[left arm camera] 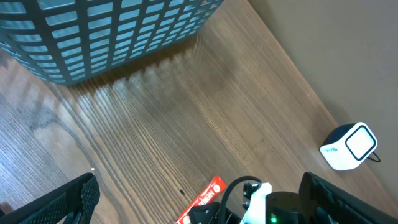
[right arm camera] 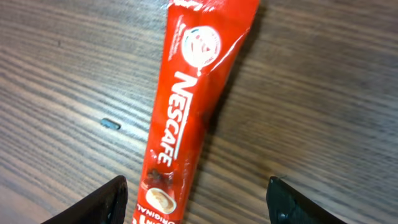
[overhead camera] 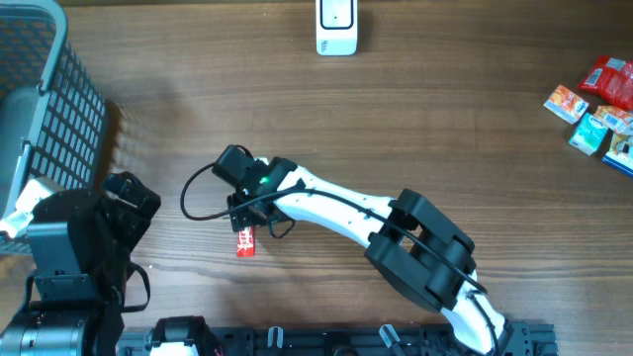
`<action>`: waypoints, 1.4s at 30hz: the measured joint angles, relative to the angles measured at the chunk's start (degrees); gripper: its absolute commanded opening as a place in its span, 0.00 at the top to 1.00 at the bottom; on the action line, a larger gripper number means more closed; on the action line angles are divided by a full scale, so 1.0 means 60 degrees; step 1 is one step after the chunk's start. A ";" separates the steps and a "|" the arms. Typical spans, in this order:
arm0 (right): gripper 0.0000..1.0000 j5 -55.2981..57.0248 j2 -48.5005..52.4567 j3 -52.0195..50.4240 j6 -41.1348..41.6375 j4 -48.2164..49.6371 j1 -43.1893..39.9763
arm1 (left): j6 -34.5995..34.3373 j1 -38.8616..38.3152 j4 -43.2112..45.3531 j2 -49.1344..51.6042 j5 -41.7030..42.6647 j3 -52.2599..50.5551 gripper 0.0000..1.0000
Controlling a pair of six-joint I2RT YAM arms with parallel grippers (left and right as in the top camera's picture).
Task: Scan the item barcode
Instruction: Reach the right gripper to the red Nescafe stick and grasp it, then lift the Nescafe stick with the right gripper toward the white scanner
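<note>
Red foil Nescafé stick sachet (right arm camera: 186, 112) lying flat on the brown wood-grain table (overhead camera: 445, 119), lower centre-left of the overhead view, printed face up; no barcode shows on this face. Right gripper (right arm camera: 199, 202) directly above the sachet, black fingertips (right arm camera: 109, 199) spread to either side of its lower end, clear of the foil: released, grasping nothing. Left gripper (left arm camera: 199, 183) at lower left of the overhead view, jaws wide apart and empty. Grey-blue plastic mesh basket (overhead camera: 59, 109) at upper left. White box-shaped barcode scanner (overhead camera: 336, 25) at top centre. Small colourful packets (overhead camera: 598, 104) clustered at upper right.
</note>
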 measured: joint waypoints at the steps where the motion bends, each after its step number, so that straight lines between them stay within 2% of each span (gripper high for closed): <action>1: 0.29 0.0022 0.0000 0.0055 0.0004 0.0011 -0.0018 | 0.0000 0.0000 0.0000 0.0000 0.0000 0.0000 0.00; 7: 0.30 0.0561 0.0000 0.0175 0.0364 0.0055 0.0211 | 0.0000 0.0000 0.0000 0.0000 0.0000 0.0000 0.00; 10: 0.33 0.1166 0.0000 0.0175 0.0656 0.0120 0.0710 | 0.0000 0.0000 0.0004 0.0000 0.0000 0.0000 0.00; 17: 0.33 0.2765 0.0076 0.0189 0.1326 -0.0033 0.1949 | 0.0000 0.0000 0.0000 0.0000 0.0000 0.0000 0.00; 23: 0.33 0.3213 0.0444 0.0291 0.1472 -0.0066 0.1821 | 0.0000 0.0000 0.0000 -0.0004 0.0000 0.0000 0.00; 32: 0.34 0.3534 0.0514 0.0408 0.2055 -0.0911 0.1013 | 0.0000 0.0000 0.0004 -0.0004 0.0000 0.0000 0.00; 39: 0.35 0.3177 0.0514 0.0557 0.2211 -0.1770 -0.0823 | 0.0000 0.0000 0.0000 -0.0004 0.0000 0.0000 0.00; 42: 0.34 0.2827 0.0514 0.0586 0.1636 -0.1829 -0.1796 | 0.0000 0.0000 0.0000 0.0000 0.0000 0.0000 0.00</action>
